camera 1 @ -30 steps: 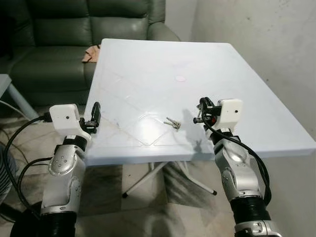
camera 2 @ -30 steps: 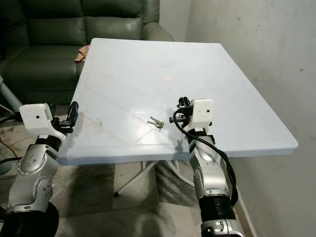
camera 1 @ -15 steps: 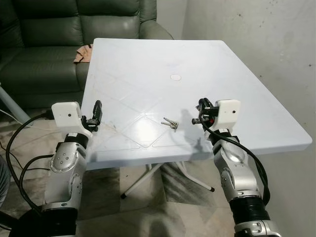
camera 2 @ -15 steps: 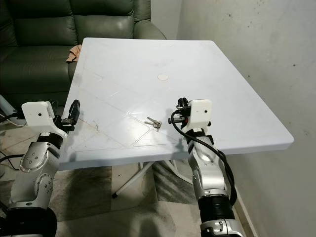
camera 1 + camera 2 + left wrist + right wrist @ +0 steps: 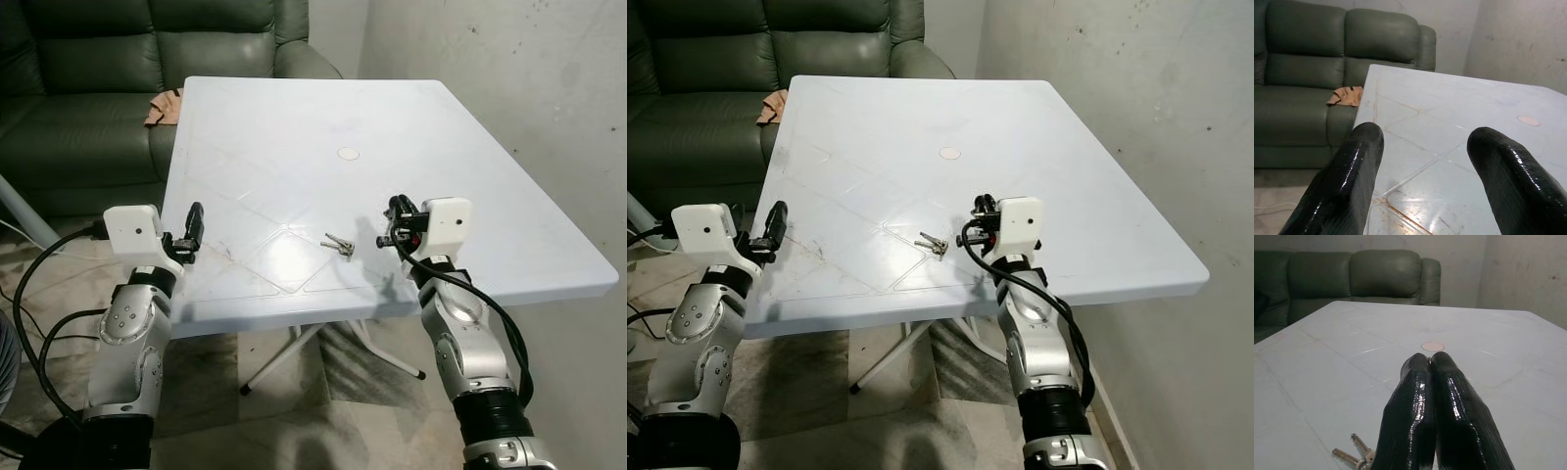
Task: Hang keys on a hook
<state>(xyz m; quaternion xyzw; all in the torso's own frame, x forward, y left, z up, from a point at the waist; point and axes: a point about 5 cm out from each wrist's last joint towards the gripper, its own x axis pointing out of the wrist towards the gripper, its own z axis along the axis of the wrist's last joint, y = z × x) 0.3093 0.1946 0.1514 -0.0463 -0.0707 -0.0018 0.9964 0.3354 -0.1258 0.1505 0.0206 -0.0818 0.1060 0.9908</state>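
The right gripper [image 5: 389, 223] hovers well above the white table [image 5: 294, 127], near its front edge, with its two black fingers [image 5: 1435, 401] pressed together and nothing between them. The keys [image 5: 339, 244] lie flat on the tabletop just to the left of that gripper, apart from it; in the right wrist view they show beside the closed fingers [image 5: 1354, 454], and two key blades can be made out on one small bunch.

The left gripper [image 5: 192, 230] is raised at the table's left front edge with its two fingers [image 5: 1352, 171] spread wide apart, holding nothing.

Farther out, a small round mark [image 5: 348, 154] sits near the middle of the tabletop. Behind the table stands one dark green sofa [image 5: 88, 88], and one orange-brown cloth [image 5: 162, 106] lies on its seat next to the table's far left corner. A bare grey wall [image 5: 509, 69] runs along the table's right side. Nothing here is a container.

Against the picture from half a second ago, the keys lie at the same spot on the table, and both grippers stand nearly as they did, the right one closed and the left one open. The slight change in framing is the camera's own.
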